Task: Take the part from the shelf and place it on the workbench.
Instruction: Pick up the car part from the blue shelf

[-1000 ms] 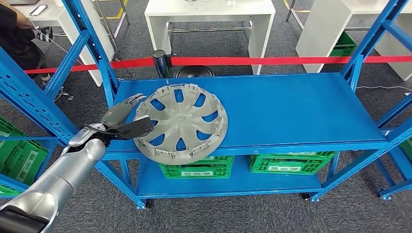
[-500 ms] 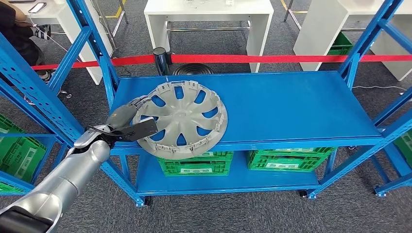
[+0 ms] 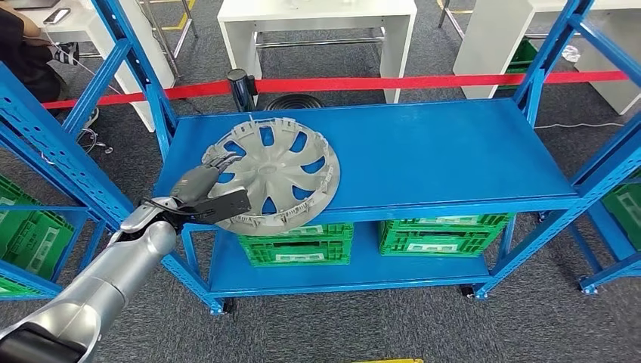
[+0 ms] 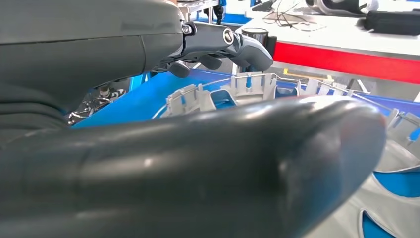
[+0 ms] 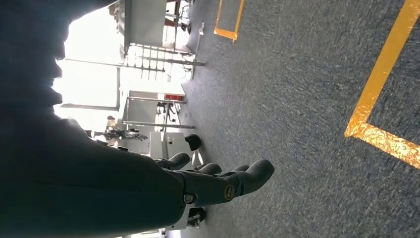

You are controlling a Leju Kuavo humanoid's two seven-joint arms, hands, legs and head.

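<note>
One grey wheel cover [image 3: 277,174] lies on the blue shelf [image 3: 423,155], the left robot hand [image 3: 202,190] open at its edge.

Green crates [image 3: 296,248] sit on the rack's lower level; a red barrier tape [image 3: 423,81] and white tables [image 3: 317,15] stand behind.

One grey wheel cover [image 3: 270,175] lies on the left part of the blue shelf [image 3: 423,151]. Two stacks of green crates [image 3: 296,248] sit side by side on the lower level beneath it, and part of another green crate [image 3: 30,242] shows at the far left. One red barrier tape [image 3: 423,80] runs across beyond the shelf. White tables stand farther back.
</note>
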